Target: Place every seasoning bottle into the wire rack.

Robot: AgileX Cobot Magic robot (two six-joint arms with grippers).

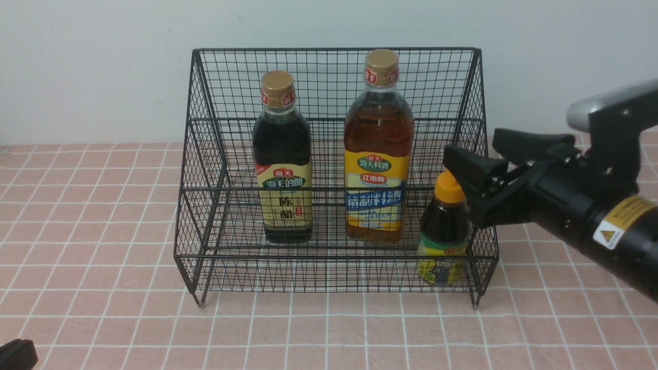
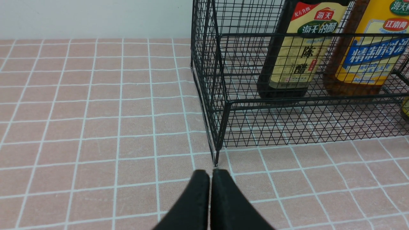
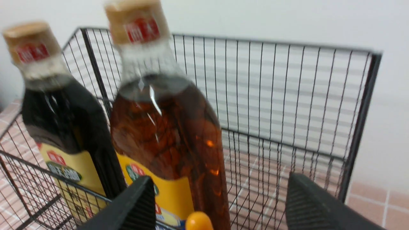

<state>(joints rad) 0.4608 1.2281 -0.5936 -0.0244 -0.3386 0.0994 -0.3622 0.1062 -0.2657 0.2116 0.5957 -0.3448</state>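
Note:
The black wire rack (image 1: pixel 334 50) holds all three seasoning bottles upright. The dark vinegar bottle (image 1: pixel 282 169) with a gold cap and the taller amber bottle (image 1: pixel 379 154) stand on the middle tier. The small dark bottle with the orange nozzle cap (image 1: pixel 444 231) stands on the low front tier at the right. My right gripper (image 1: pixel 470 141) is open just above and to the right of that orange cap, with nothing between its fingers. In the right wrist view the cap (image 3: pixel 198 221) shows below the open gripper (image 3: pixel 220 180). My left gripper (image 2: pixel 210 174) is shut and empty, raised well above the table, in front and to the left of the rack.
The rack (image 2: pixel 223 105) stands on a pink tiled tabletop (image 1: pixel 103 231) against a white wall. Its tall back and sloping right side (image 3: pixel 364 111) rise close to my right gripper. Bare tiles lie left of and in front of the rack.

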